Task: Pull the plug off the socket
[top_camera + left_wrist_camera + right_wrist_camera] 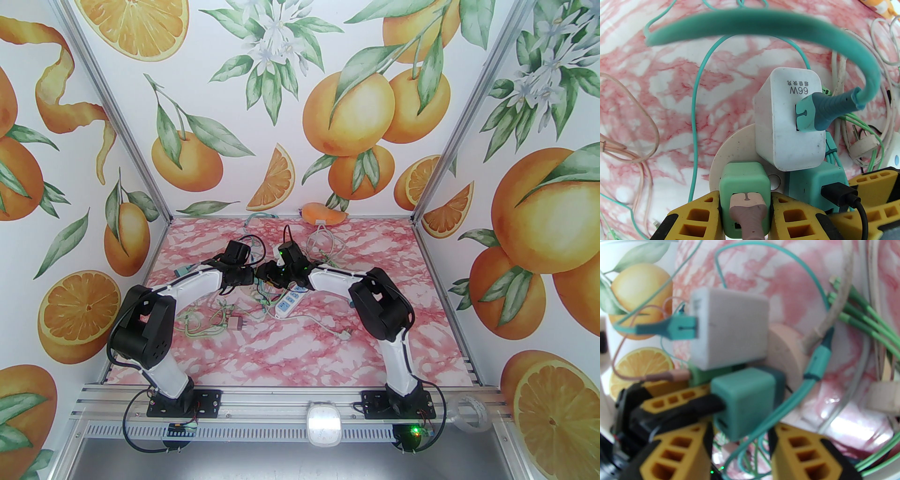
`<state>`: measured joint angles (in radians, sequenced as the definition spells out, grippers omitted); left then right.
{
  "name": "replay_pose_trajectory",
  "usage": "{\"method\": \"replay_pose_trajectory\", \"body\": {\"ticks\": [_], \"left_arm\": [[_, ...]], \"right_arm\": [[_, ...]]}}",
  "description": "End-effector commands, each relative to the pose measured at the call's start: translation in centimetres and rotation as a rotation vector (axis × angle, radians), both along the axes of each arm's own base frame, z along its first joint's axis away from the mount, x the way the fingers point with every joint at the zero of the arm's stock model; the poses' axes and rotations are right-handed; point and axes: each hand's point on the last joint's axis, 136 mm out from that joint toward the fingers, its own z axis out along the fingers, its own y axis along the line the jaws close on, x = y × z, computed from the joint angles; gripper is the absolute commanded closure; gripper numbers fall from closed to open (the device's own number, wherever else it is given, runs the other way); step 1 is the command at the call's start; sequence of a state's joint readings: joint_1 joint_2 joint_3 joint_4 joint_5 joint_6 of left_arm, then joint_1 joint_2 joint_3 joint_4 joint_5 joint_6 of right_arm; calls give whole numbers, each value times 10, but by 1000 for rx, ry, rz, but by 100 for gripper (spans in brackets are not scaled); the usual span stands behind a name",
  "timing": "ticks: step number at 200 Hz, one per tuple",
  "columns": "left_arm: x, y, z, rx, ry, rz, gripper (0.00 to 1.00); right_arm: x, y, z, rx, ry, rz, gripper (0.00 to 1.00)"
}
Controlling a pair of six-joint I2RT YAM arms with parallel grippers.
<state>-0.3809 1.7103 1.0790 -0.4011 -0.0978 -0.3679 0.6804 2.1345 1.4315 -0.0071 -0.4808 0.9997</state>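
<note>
A round beige socket [731, 150] is lifted between both arms and carries three plugs. My left gripper [745, 199] is shut on the light green plug [743, 182], which has a pinkish cable. My right gripper [741, 428] is shut on the teal plug [745, 394] with a black cable; one of its yellow fingers [871, 178] shows beside that plug [811, 185]. A white charger [787, 131] with a teal cable sits above them, still in the socket [785, 345]. From above, both grippers [262, 276] meet mid-table.
A white power strip [289, 300] lies just under the grippers. Loose green cables [206, 323] and a pink charger [234, 323] lie near the left arm. White cables [323, 243] and an orange toy [323, 213] lie at the back. A white pinned plug [862, 143] lies right of the socket.
</note>
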Motion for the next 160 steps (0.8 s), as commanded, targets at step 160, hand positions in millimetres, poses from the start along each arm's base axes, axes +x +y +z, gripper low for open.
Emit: {"method": "replay_pose_trajectory", "body": {"ticks": [160], "left_arm": [[-3, -17, 4, 187, -12, -146, 83]], "right_arm": [[-18, -25, -60, -262, 87, 29, 65]]}}
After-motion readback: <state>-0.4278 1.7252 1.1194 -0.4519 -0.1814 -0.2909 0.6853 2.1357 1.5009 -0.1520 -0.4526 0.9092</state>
